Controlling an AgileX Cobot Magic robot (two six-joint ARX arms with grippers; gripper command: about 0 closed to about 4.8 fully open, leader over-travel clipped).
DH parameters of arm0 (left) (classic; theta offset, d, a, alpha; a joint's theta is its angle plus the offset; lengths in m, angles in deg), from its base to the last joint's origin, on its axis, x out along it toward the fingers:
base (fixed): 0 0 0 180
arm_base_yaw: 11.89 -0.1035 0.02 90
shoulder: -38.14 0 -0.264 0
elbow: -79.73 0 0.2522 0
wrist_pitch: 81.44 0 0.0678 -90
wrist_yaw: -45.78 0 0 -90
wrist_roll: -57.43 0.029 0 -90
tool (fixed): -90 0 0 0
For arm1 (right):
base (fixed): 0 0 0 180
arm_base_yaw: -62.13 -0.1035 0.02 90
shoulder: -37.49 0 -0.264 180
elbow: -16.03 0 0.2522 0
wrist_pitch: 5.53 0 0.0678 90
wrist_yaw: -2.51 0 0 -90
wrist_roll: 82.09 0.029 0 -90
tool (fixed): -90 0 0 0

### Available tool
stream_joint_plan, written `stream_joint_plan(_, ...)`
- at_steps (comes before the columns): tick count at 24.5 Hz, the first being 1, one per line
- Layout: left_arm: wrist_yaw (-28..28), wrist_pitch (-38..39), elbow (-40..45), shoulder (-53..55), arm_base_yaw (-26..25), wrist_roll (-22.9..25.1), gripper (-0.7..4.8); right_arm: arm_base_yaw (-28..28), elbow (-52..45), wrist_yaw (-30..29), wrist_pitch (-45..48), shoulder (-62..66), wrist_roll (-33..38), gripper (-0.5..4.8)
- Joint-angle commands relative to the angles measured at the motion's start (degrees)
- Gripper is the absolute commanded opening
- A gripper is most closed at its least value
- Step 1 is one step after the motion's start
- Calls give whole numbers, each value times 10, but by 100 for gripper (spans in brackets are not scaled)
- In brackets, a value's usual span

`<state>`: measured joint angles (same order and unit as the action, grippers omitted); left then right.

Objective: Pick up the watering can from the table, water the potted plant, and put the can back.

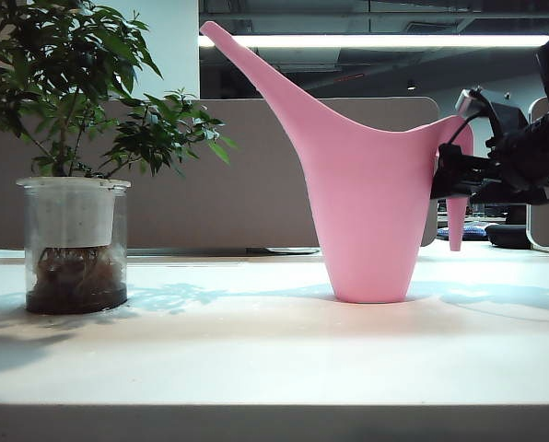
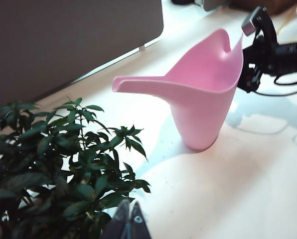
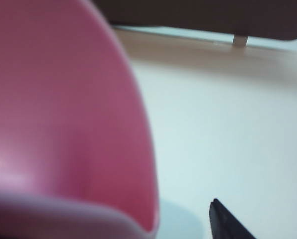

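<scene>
The pink watering can (image 1: 367,212) stands upright on the white table (image 1: 274,359), with its spout rising toward the potted plant (image 1: 72,101) at the left. My right gripper (image 1: 451,177) is at the can's thin handle on the right side, below the rim, and its jaws stand wide open. In the right wrist view the can (image 3: 64,124) fills the left half of the frame close up and only one dark fingertip (image 3: 221,216) shows. My left gripper (image 2: 131,224) is shut and empty, hovering by the plant's leaves (image 2: 54,164). The left wrist view also shows the can (image 2: 203,99) and the right gripper (image 2: 250,74).
A grey partition panel (image 1: 256,175) runs along the table's far edge. The plant's clear glass pot (image 1: 75,244) stands near the left end. A dark object (image 1: 509,235) sits behind the right arm. Black cables (image 2: 283,79) trail from the right gripper.
</scene>
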<state>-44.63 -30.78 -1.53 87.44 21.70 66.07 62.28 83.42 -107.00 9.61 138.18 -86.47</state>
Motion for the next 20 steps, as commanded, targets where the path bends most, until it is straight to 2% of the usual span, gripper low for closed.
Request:
stream_joint_plan(1,-81,-15,-2,-7,0,-37,-5,0,1,-2,35,-5,-1,427)
stream_joint_plan(3,-102,-25,-2,-7,0,-37,-5,0,1,-2,36,-5,-1,388)
stream_joint_plan(4,-109,-50,-2,-8,0,-37,-5,0,1,-2,38,-5,-1,323)
stream_joint_plan(9,-115,-108,-2,-6,-3,-28,-5,0,1,-25,57,-5,-1,183)
stream_joint_plan(10,-123,-107,-2,-4,-3,-23,-5,0,1,-25,64,-6,-1,139)
stream_joint_plan(13,-176,-99,-2,-4,-3,22,-5,0,1,-25,83,-8,-1,105)
stream_joint_plan(17,-191,-95,-2,-5,-4,23,-5,0,2,-23,87,-25,-1,103)
stream_joint_plan(20,-191,-85,-2,-5,-19,19,-5,0,2,0,92,-48,-2,103)
